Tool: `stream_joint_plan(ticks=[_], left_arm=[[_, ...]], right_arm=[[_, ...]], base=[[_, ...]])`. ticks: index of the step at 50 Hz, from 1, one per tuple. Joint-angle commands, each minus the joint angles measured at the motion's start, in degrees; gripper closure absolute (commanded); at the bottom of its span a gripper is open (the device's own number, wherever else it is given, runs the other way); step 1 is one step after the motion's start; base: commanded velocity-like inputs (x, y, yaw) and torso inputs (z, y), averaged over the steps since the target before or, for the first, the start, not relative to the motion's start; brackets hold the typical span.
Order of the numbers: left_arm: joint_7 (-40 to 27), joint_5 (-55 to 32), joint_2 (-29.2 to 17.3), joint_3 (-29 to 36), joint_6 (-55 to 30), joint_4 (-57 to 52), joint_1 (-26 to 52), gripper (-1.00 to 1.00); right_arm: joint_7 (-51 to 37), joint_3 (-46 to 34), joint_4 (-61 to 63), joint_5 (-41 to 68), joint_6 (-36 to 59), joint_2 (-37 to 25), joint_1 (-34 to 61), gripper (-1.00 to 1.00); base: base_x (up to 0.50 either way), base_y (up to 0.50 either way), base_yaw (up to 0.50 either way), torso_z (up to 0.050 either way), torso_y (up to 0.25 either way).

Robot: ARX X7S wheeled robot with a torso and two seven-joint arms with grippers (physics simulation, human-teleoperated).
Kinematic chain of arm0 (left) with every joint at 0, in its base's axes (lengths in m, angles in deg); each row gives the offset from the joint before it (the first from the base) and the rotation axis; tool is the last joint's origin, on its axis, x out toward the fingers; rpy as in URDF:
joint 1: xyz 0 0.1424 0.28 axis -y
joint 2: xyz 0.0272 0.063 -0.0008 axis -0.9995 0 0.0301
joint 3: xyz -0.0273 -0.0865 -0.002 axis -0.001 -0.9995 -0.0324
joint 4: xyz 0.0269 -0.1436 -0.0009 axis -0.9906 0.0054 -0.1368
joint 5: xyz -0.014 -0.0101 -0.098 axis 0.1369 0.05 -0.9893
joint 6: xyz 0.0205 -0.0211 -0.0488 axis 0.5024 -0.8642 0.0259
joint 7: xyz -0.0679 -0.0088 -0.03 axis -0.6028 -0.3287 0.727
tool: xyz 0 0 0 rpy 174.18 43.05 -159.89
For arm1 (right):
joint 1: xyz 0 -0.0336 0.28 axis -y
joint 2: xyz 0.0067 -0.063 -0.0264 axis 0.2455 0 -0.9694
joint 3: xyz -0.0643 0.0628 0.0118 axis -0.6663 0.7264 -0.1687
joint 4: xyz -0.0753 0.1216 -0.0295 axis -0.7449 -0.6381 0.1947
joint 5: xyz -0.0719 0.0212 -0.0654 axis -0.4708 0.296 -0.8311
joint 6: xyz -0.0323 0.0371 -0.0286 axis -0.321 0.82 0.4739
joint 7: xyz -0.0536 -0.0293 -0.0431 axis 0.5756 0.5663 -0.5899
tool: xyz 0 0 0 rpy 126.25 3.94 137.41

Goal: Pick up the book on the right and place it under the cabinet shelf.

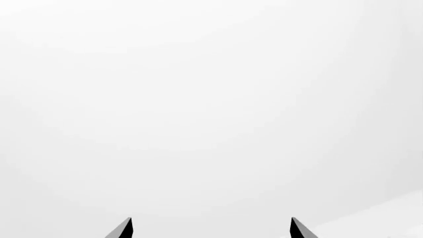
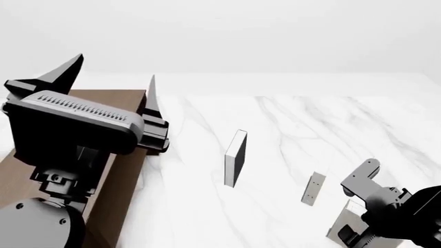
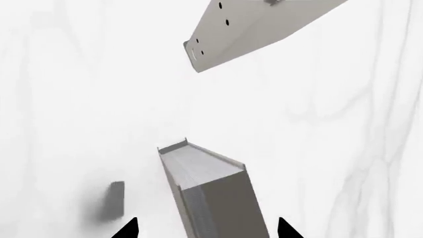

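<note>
Occlusions first. In the head view the left arm covers most of the cabinet shelf [image 2: 123, 183]. Only a brown wood-grain top edge and one side strip show, and the open side and inner board cannot be seen. The left wrist view gives blank white and two dark fingertips, nothing else. The right arm is cut off by the lower right corner of the head view and hides part of the book there.

Left gripper [image 1: 211, 229]: raised above the cabinet, fingertips pointing up, jaws wide apart, nothing between them.

Right gripper [image 3: 208, 229]: jaws wide, one fingertip on either side of the book [image 3: 213, 196]. A gap shows on each side, narrower on one, so no contact is visible. The book stands on edge on the marble table [image 2: 310, 129] at the near right, page block and pale grey cover both showing, its lower part out of frame in the wrist view.

Other items: a pale book with dots on its spine [image 2: 313, 188] stands just beyond the task book. A black-covered book [image 2: 236, 157] stands upright near the table's middle, well apart from the cabinet. A small grey blur in the right wrist view cannot be identified.
</note>
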Motion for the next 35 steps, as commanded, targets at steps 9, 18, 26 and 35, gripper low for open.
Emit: stream_joint_plan(ticks=[9, 18, 26, 35], left_arm=[[-0.5, -1.3, -0.2, 0.8, -1.6, -0.3, 2.3, -1.0], [-0.8, -1.6, -0.6, 1.1, -0.9, -0.1, 2.4, -1.0], [-1.2, -1.7, -1.0, 1.3, -1.4, 0.1, 3.3, -1.0], [-1.7, -2.0, -1.6, 1.7, -3.7, -1.1, 7.5, -1.0]], right_arm=[[0.7, 0.3, 0.7, -1.2, -2.8, -0.1, 0.4, 1.0], [1.8, 1.3, 2.9, -1.0, -4.0, -0.2, 2.1, 1.0], [4.3, 1.3, 10.1, 0.8, 0.1, -2.9, 5.7, 1.0], [5.5, 3.9, 19.1, 3.8, 4.7, -6.7, 12.0, 1.0]], base=[[0.0, 0.0, 0.0, 0.0, 0.0], [0.0, 0.0, 0.0, 0.0, 0.0], [0.0, 0.0, 0.0, 0.0, 0.0], [0.0, 0.0, 0.0, 0.0, 0.0]])
